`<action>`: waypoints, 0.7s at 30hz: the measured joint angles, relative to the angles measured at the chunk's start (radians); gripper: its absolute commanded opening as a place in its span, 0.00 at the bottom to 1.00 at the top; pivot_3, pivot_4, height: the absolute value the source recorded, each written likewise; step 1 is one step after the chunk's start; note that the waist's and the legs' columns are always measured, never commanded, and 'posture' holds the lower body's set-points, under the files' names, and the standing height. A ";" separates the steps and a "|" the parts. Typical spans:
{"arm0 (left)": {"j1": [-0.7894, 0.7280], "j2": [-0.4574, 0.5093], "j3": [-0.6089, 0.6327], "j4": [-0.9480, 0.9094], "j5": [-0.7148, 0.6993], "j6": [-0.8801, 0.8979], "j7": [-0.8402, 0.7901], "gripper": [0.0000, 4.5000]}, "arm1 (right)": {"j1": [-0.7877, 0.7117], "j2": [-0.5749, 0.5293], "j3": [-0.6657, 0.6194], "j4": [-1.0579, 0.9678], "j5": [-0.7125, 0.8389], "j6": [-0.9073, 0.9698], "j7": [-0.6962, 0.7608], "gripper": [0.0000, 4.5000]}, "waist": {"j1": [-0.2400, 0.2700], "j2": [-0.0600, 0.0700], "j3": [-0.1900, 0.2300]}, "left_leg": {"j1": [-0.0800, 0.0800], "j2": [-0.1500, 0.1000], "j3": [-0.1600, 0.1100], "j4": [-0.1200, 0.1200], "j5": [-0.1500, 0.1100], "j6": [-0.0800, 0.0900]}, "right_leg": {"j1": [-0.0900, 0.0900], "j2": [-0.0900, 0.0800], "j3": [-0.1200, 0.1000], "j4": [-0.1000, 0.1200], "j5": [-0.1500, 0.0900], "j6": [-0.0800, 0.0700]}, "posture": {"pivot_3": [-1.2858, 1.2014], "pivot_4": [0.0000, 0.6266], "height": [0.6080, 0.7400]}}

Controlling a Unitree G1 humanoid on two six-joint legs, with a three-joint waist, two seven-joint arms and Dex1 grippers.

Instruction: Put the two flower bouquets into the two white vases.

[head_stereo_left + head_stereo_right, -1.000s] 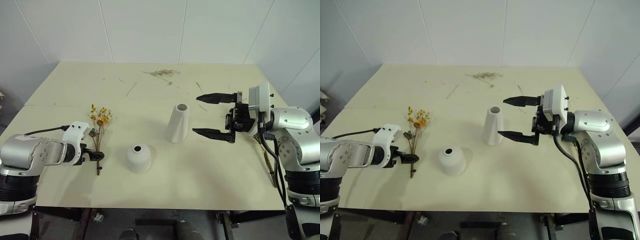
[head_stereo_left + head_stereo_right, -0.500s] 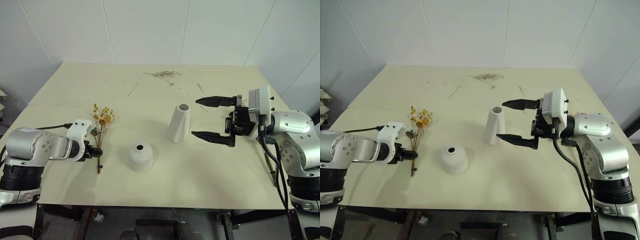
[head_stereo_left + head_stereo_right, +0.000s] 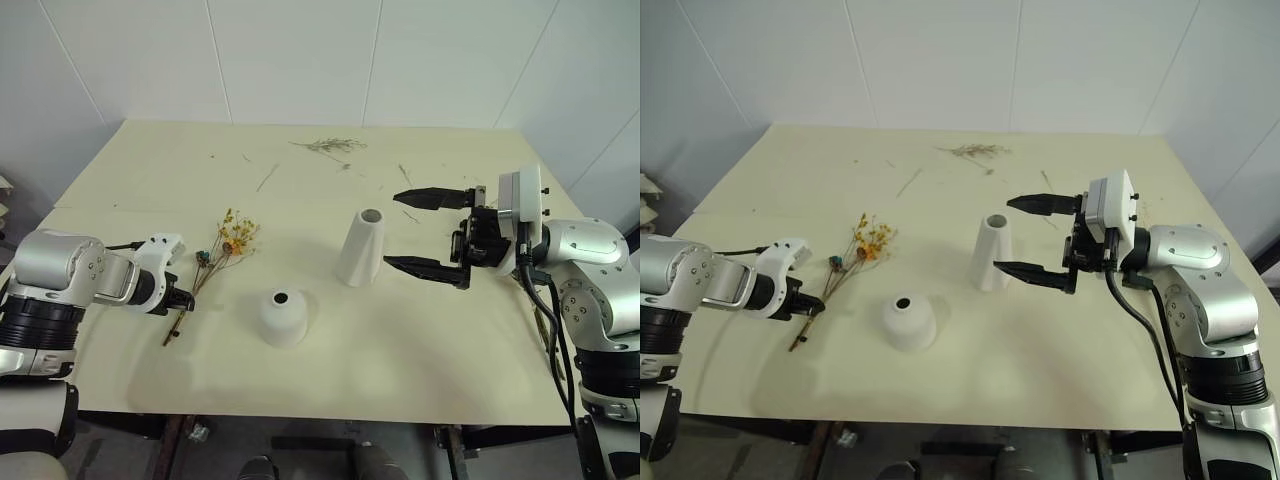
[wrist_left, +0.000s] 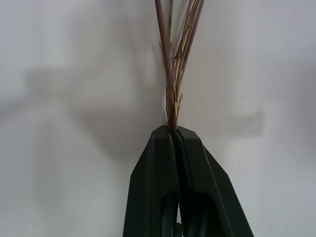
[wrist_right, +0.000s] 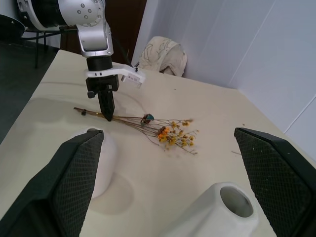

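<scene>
Left wrist view shows your left fingers (image 4: 174,136) have just pinched the yellow bouquet's (image 3: 232,240) stems, ready for lifting; right fingers (image 3: 424,231) stay spread.

From the left wrist, the thin brown stems of the sparse yellow-orange bouquet (image 4: 173,64) run off the frame's edge, blossoms unseen. The right wrist view has the short white domed vase (image 5: 106,163) half hidden behind a black finger (image 5: 74,182), and the tall white cone vase (image 5: 222,210) is cut off below its mouth.

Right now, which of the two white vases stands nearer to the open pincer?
The taller cone-shaped vase, just beside the open right pincer; the squat dome vase sits farther away.
</scene>
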 measured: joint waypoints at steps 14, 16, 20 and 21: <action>0.107 -0.241 0.532 -0.053 -0.103 -0.714 -0.390 0.01 | 0.062 -0.046 -0.043 0.001 -0.001 0.009 -0.025 1.00 | 0.006 0.000 0.000 | -0.002 0.002 0.002 -0.003 0.000 -0.001 | -0.004 0.000 0.000 -0.001 -0.001 -0.002 | 0.52 0.24 1.00; 0.164 -0.283 0.582 -0.080 -0.145 -0.759 -0.435 0.01 | 0.072 -0.047 -0.050 -0.009 0.000 0.013 -0.037 1.00 | 0.008 0.000 0.000 | -0.003 0.002 0.002 -0.002 0.000 -0.001 | -0.004 0.000 0.000 0.000 -0.001 -0.002 | 0.52 0.24 1.00; 0.231 -0.370 0.602 -0.182 -0.238 -0.820 -0.528 0.01 | 0.084 -0.062 -0.068 -0.016 -0.001 0.023 -0.051 1.00 | 0.012 -0.001 0.000 | -0.004 0.002 0.001 0.003 0.000 -0.001 | -0.002 0.000 -0.001 0.000 -0.001 0.000 | 0.52 0.24 1.00; 0.243 -0.398 0.602 -0.225 -0.257 -0.841 -0.534 0.01 | 0.084 -0.062 -0.068 -0.016 -0.001 0.023 -0.054 1.00 | 0.012 -0.001 0.000 | -0.004 0.002 0.001 0.004 0.000 -0.001 | -0.001 0.000 -0.001 -0.001 0.000 0.000 | 0.52 0.24 1.00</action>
